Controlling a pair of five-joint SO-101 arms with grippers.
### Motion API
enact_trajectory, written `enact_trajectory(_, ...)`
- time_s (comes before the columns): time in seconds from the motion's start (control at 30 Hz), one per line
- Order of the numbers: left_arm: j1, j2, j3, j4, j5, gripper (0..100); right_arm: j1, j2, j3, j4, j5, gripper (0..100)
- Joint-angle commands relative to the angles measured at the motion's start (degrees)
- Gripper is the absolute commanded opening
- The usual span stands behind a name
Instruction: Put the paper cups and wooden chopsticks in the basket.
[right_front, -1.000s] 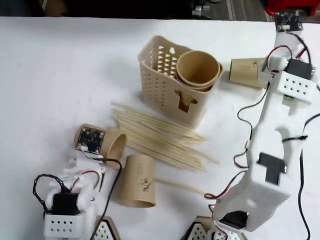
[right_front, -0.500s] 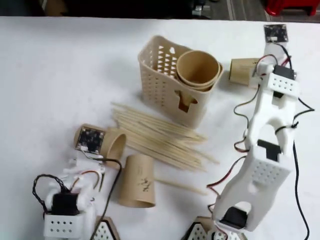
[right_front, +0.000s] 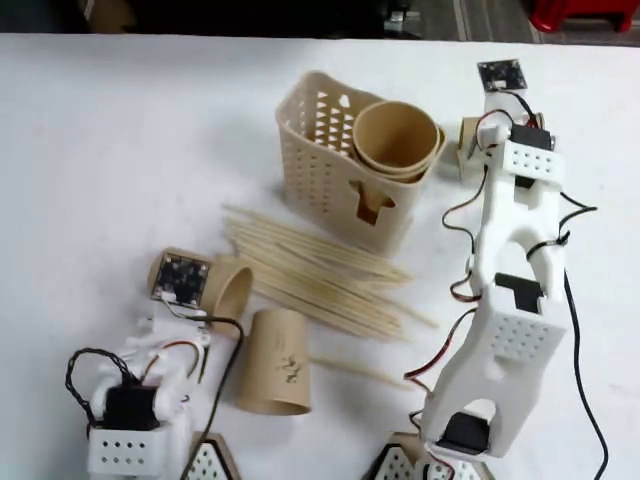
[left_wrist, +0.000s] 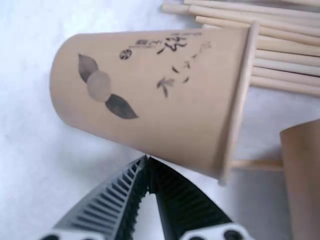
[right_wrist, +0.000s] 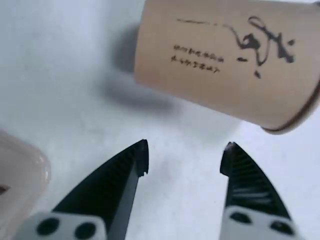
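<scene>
A perforated cream basket (right_front: 330, 165) stands mid-table with paper cups (right_front: 396, 137) stacked inside it. Wooden chopsticks (right_front: 320, 270) lie fanned out in front of it. One paper cup (right_front: 232, 290) lies on its side by the left arm; in the left wrist view this cup (left_wrist: 155, 100) lies just beyond my shut left gripper (left_wrist: 148, 162). A second cup (right_front: 275, 362) lies nearer the front. A third cup (right_wrist: 225, 60) lies right of the basket, and my right gripper (right_wrist: 185, 155) is open just short of it, holding nothing.
The right arm (right_front: 510, 250) stretches from the front edge to the back, beside the basket. The basket's corner (right_wrist: 20, 175) sits close to the right gripper. Bare white table spreads to the left and far back.
The right arm has swung left toward the basket, and now covers most of the cup lying there. The left arm and all cups and chopsticks stayed put.
</scene>
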Motion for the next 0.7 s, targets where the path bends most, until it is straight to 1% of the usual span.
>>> enact_trajectory(0.0, -0.1, 0.0, -0.3, 0.3, 0.4, 2, 1.0, -7.1, -0.9, 1.6, 0.1, 24.1)
enact_trajectory(0.2, -0.1, 0.0, -0.3, 0.3, 0.4, 2, 4.7, -7.9, -0.8, -6.4, 0.1, 24.1)
enact_trajectory(0.43, -0.1, 0.0, -0.3, 0.3, 0.4, 2, 6.7, 0.0, -0.9, -14.8, 0.1, 24.1)
enact_trajectory(0.53, -0.1, 0.0, -0.3, 0.3, 0.4, 2, 6.4, 2.2, -0.9, -14.1, 0.1, 24.0)
enact_trajectory(0.67, -0.1, 0.0, -0.3, 0.3, 0.4, 2, 4.4, 1.7, -0.9, -8.5, 0.1, 24.0)
